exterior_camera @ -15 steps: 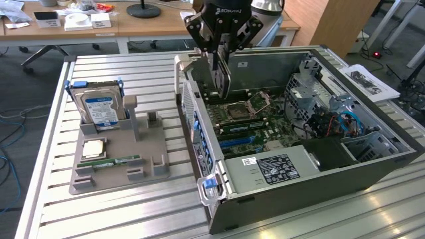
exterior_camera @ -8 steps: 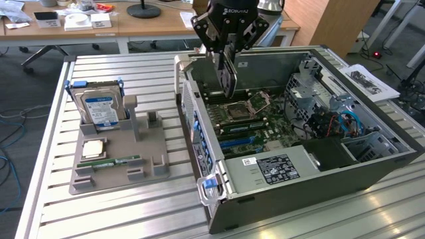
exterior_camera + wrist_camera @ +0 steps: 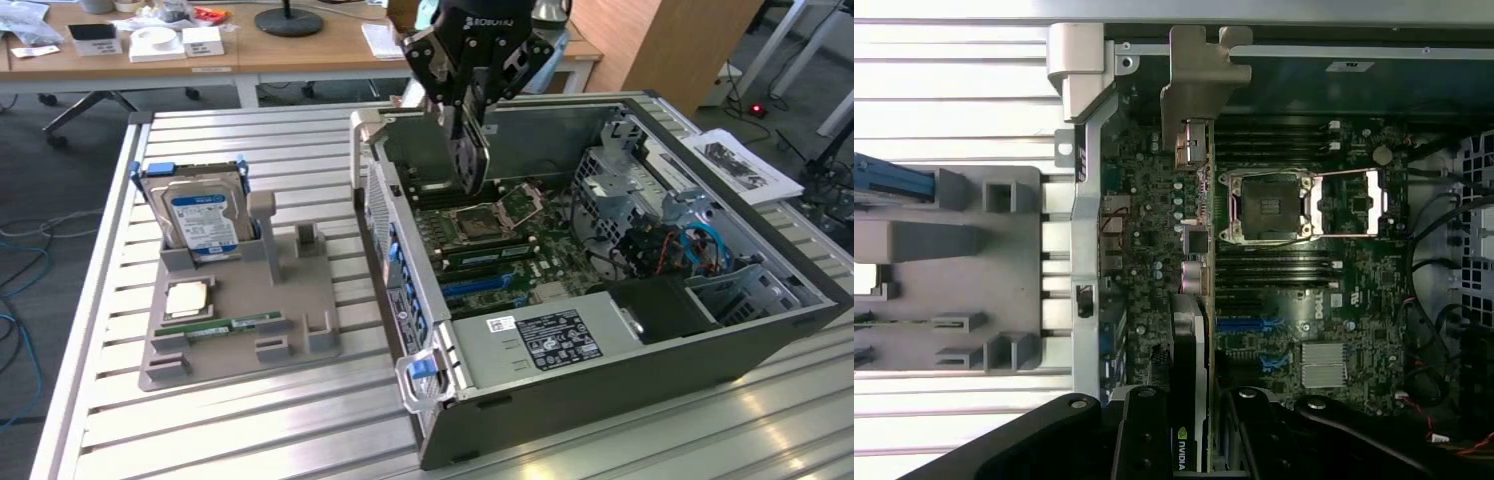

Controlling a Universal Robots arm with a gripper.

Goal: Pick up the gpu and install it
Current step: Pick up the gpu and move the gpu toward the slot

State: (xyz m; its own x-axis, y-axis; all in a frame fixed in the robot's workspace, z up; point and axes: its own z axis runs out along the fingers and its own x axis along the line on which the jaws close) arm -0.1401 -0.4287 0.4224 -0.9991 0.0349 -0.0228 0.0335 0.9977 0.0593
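My gripper (image 3: 470, 105) hangs over the open computer case (image 3: 747, 335), shut on the gpu (image 3: 467, 155). The card hangs edge-down from the fingers, above the motherboard (image 3: 501, 245) near the case's back wall. In the wrist view the gpu (image 3: 1189, 340) shows edge-on between the black fingers (image 3: 1144, 440). Its silver end bracket (image 3: 1199, 80) reaches to the case's rear frame. My gripper (image 3: 1194, 445) grips the card by its faces. The card runs over the board beside the CPU socket (image 3: 1299, 205), held clear of the blue slots (image 3: 1254, 326).
A grey holder tray (image 3: 234, 330) lies on the slatted table at the exterior view's left. It carries a hard drive (image 3: 200, 215), a CPU chip (image 3: 187, 297) and a memory stick (image 3: 220, 325). Drive cages and cables (image 3: 681, 245) fill the case's right side.
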